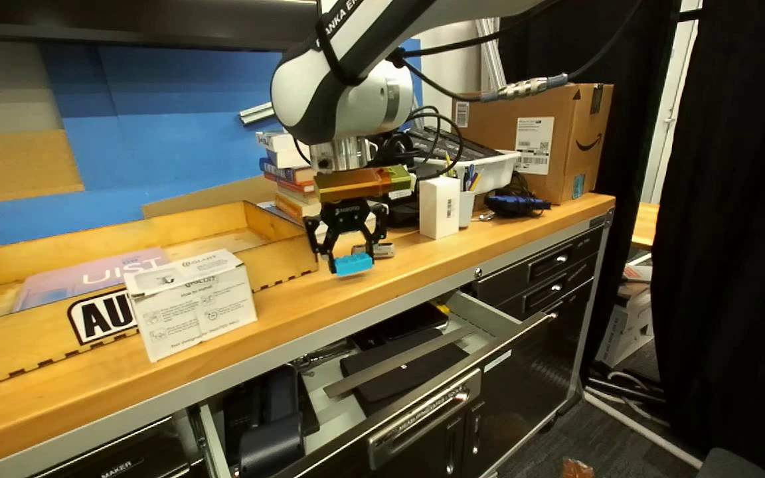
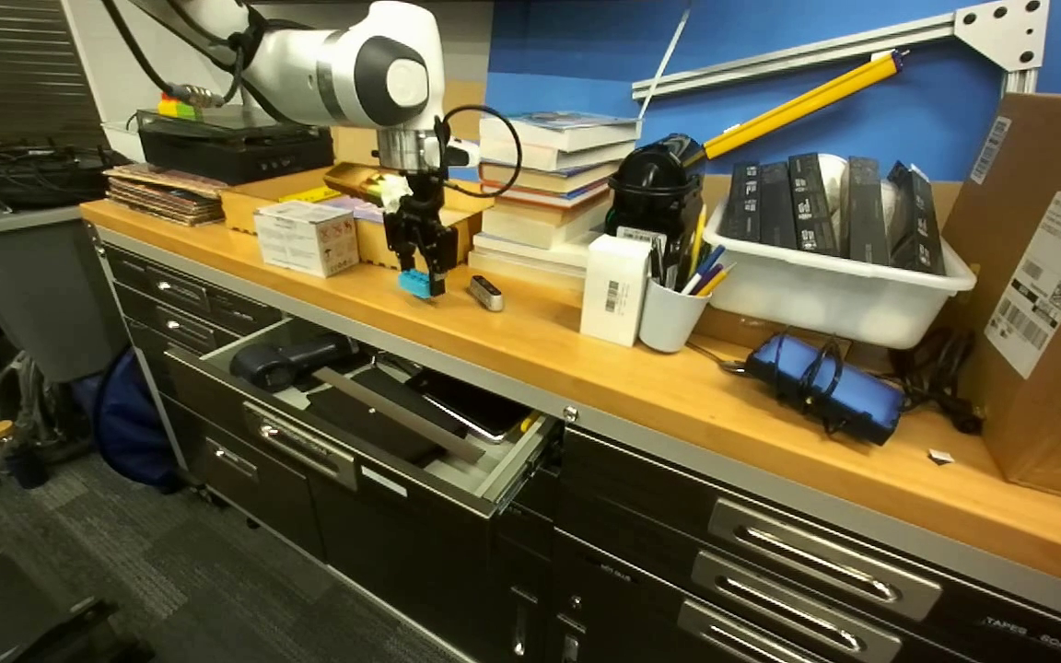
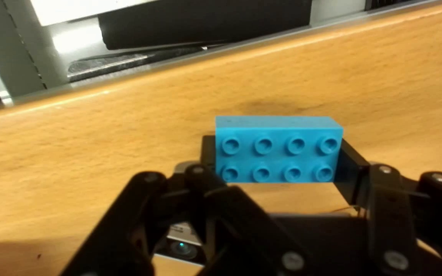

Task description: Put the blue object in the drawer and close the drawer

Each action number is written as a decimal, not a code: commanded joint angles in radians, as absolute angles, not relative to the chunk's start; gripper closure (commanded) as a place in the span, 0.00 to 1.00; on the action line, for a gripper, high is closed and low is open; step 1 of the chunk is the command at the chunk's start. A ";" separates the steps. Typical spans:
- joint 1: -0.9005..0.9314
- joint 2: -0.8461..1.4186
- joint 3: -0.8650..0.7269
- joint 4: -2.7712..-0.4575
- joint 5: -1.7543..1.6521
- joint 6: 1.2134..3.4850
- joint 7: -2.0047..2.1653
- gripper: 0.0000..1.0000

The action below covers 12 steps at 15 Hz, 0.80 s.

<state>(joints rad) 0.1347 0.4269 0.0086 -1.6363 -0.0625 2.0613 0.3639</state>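
Clamping the block [image 3: 278, 157] between them, the fingers [image 3: 349, 168] bear on its two short ends; its studs show in the wrist view. The block is not yet in the drawer [image 2: 217, 394]: it hangs over the bench [image 2: 530, 336], just behind the drawer's opening, and appears clear of it, though the gap cannot be gauged. Farther back from the drawer, a device [image 2: 485, 293] lies on the bench near the fingers.

The drawer stands pulled out in both exterior views. Contents noted: a dark tool [image 2: 284, 363] toward one end of the drawer and, around its middle, a strip [image 2: 402, 414] crossing over a black slab [image 1: 416, 376].

Progress, as judged: grasp made, drawer ready; placing and closing both outstanding. Remaining work: carry the block out over the drawer, lower it, part the fingers, withdraw them, push the drawer home. Point of concern: a block left on the strip or tool might sit high or tilted and foul the closing.
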 commanded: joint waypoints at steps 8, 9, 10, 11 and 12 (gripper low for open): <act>0.104 0.154 0.011 -2.057 -0.043 2.115 0.374 0.55; 0.106 0.163 0.012 -2.078 -0.052 2.137 0.382 0.55; 0.111 0.179 0.013 -2.094 -0.063 2.172 0.400 0.55; 0.114 0.195 0.014 -2.106 -0.066 2.205 0.411 0.55; 0.118 0.214 0.016 -2.115 -0.068 2.243 0.422 0.55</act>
